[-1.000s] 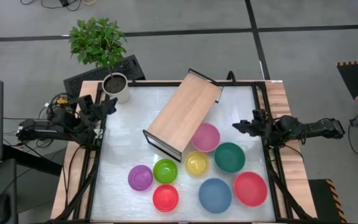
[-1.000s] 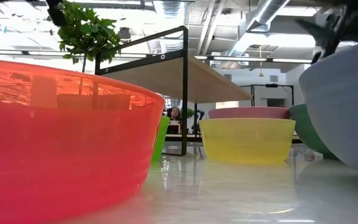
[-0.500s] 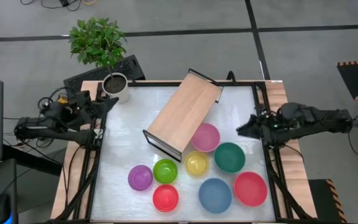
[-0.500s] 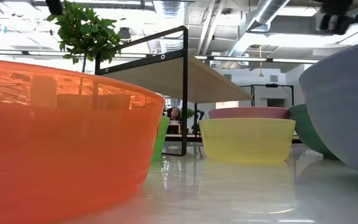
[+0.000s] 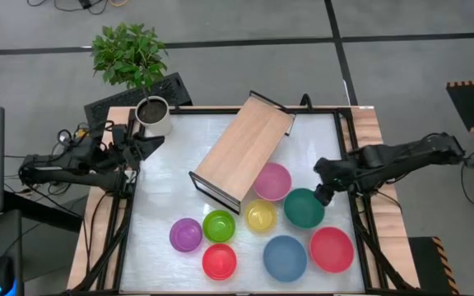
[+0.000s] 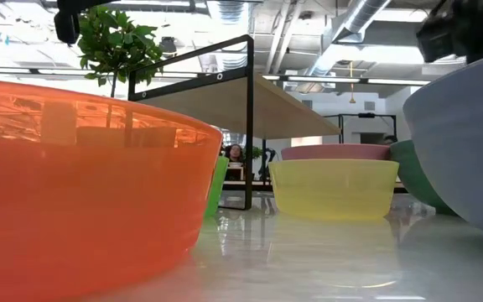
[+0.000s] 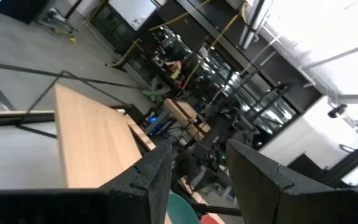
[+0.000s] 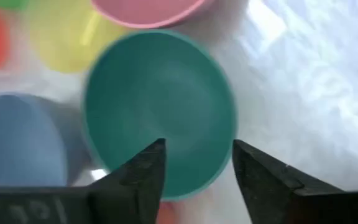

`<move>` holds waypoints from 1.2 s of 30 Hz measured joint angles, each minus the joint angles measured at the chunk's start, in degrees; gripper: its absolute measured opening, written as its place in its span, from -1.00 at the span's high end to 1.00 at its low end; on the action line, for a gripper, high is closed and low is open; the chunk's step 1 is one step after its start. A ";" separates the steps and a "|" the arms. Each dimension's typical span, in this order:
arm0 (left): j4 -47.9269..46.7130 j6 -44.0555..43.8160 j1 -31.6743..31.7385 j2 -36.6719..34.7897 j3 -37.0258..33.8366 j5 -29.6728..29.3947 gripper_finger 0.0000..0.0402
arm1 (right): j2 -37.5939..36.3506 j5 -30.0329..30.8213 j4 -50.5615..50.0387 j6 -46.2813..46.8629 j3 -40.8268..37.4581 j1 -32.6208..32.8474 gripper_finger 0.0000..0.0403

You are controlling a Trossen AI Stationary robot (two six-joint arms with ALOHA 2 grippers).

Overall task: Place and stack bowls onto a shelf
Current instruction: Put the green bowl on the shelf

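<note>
Hovering over the teal bowl (image 5: pixel 304 208), the right gripper (image 5: pixel 326 194) has fingers apart, lined up on its rim for a grab; left gripper (image 5: pixel 142 145) waits, fingers apart.

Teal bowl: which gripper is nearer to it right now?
The right. The right gripper hangs open over the teal bowl at its outer rim. The left gripper waits across the table near the white pot, beyond the shelf.
</note>
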 joint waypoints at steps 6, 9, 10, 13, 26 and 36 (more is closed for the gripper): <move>-2.97 -0.76 0.02 0.00 0.00 -0.03 0.30 | 7.40 4.38 -0.91 -0.98 -0.02 -0.59 -0.36; -4.63 -1.78 0.02 0.00 0.00 -0.01 0.30 | 10.26 6.17 -2.09 -1.06 -0.02 -1.42 -0.37; -4.93 -1.97 0.02 0.00 0.00 -0.03 0.31 | 11.10 6.79 -2.14 -1.27 -0.02 -1.48 -0.37; -5.36 -2.25 0.02 0.00 0.00 -0.02 0.31 | 13.13 7.19 -1.78 -2.72 -0.02 -1.48 -0.35; -6.09 -2.19 0.02 0.00 0.00 0.39 0.31 | 18.61 5.72 -1.29 -5.34 -1.28 -1.00 0.78; -7.29 -2.21 0.02 0.00 -0.02 0.40 0.30 | 11.88 4.14 -7.11 -0.29 -0.21 -1.08 0.86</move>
